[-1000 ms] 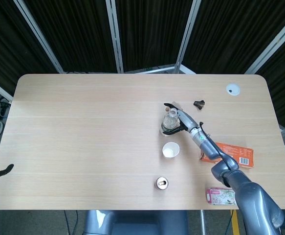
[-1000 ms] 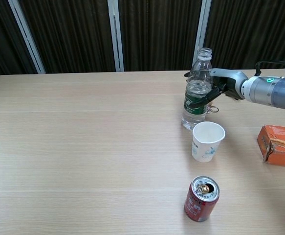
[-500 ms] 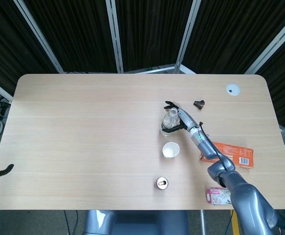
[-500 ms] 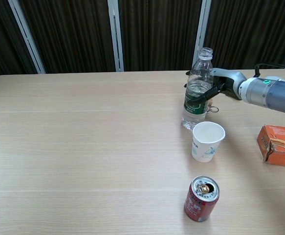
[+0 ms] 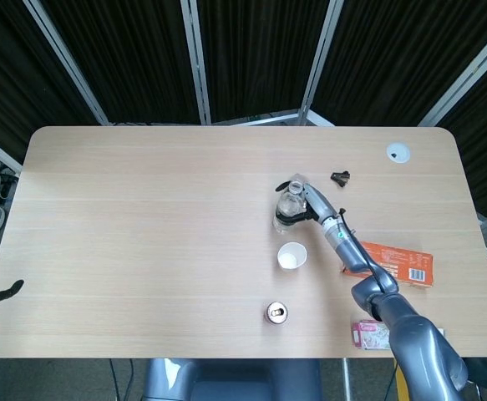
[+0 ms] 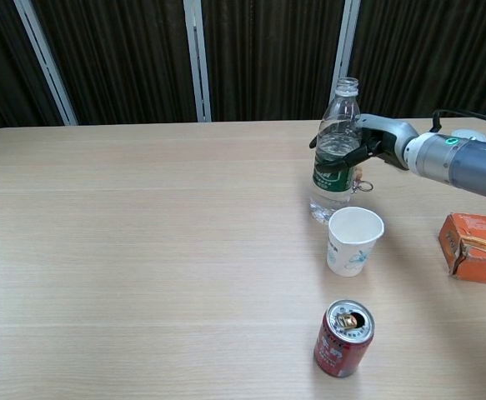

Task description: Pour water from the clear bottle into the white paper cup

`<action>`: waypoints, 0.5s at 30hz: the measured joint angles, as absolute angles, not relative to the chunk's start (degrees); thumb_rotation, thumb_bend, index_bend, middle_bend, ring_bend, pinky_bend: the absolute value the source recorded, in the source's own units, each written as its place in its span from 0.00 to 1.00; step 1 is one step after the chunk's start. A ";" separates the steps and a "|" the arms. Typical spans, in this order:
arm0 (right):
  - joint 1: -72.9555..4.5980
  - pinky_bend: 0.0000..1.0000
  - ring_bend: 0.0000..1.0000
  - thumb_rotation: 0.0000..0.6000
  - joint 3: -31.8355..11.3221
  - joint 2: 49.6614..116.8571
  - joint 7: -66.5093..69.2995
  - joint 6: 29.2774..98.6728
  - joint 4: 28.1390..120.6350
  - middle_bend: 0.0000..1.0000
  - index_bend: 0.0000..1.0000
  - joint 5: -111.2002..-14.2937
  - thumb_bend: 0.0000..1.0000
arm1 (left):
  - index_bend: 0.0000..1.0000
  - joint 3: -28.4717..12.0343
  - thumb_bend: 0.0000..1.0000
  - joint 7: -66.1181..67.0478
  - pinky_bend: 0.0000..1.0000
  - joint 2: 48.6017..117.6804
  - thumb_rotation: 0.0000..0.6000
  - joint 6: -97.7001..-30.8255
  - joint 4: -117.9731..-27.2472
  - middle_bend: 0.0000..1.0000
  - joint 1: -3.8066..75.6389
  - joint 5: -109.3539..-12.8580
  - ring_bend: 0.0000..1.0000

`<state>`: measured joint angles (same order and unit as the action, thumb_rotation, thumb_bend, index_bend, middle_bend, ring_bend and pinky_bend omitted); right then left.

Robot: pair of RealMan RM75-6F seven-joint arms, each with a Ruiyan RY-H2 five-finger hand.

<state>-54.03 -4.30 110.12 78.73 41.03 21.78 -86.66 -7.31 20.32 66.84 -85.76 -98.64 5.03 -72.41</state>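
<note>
The clear bottle (image 5: 286, 205) (image 6: 335, 162) stands uncapped and upright, with water in its lower part and a green label. My right hand (image 5: 306, 200) (image 6: 374, 143) grips it around the label from the right side, fingers wrapped round it. The white paper cup (image 5: 291, 256) (image 6: 354, 240) stands open and upright just in front of the bottle, a small gap between them. My left hand (image 5: 5, 291) shows with its forearm at the far left edge of the head view, a dark finger reaching over the table's edge.
A red can (image 5: 276, 313) (image 6: 343, 337) stands near the front edge, in front of the cup. An orange box (image 5: 402, 263) (image 6: 478, 247) lies to the right, a pink packet (image 5: 375, 334) in front of it. A small black object (image 5: 340, 177) and a white disc (image 5: 398, 151) lie further back.
My right hand has shifted the bottle a little to the left and slightly up. The cup, the can and the left arm have not moved.
</note>
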 measured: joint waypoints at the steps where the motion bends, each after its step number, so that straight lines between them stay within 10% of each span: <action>1: -53.99 0.44 0.46 1.00 -4.26 110.23 78.66 41.05 21.63 0.53 0.45 -86.67 0.34 | 0.00 -7.30 0.00 20.38 0.00 66.85 1.00 -85.76 -98.63 0.00 5.05 -72.40 0.00; 15: -53.32 0.46 0.49 1.00 -4.53 110.02 78.90 44.68 21.52 0.56 0.47 -86.61 0.46 | 0.00 -7.03 0.00 20.80 0.00 67.10 1.00 -86.14 -98.84 0.00 5.16 -72.53 0.00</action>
<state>-53.32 -4.53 110.02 78.90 44.68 21.52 -86.61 -7.03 20.80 67.10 -86.14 -98.84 5.16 -72.53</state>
